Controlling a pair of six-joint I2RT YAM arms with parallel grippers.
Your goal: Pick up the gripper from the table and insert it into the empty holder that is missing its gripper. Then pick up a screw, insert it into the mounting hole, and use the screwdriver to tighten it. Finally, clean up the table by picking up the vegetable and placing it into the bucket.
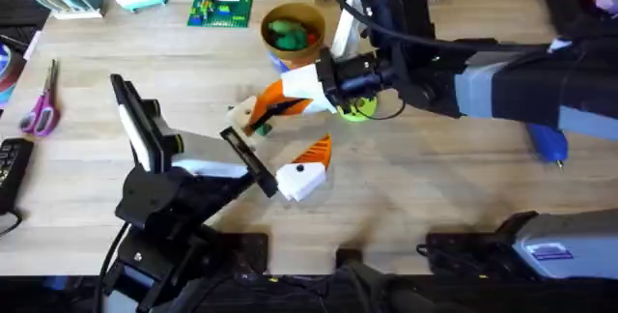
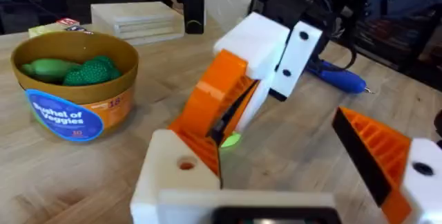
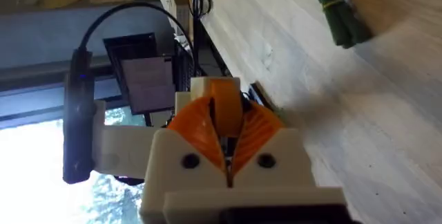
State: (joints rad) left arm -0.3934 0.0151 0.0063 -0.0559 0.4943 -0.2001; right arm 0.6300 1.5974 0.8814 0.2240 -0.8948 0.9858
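My right gripper [image 1: 266, 107] reaches in from the right and is shut on the gripper [image 3: 224, 106], the small orange ribbed fingertip, between its orange pads. It holds that piece right against the holder [image 2: 173, 175], the white finger base with a mounting hole on my left gripper [image 1: 280, 135]. The left gripper stands open, and its other finger carries an orange tip [image 2: 373, 148]. The vegetable [image 1: 259, 129], slim and dark green, lies on the table [image 1: 425, 187] just below the two grippers. The blue screwdriver [image 1: 547, 143] lies at the right. The bucket [image 1: 293, 29] stands at the back.
The bucket holds green toy vegetables [image 2: 69, 70]. A lime-green disc [image 1: 358, 109] lies under the right arm. Purple scissors [image 1: 41, 110] lie at the left edge, and a green brick plate [image 1: 222, 4] sits at the back.
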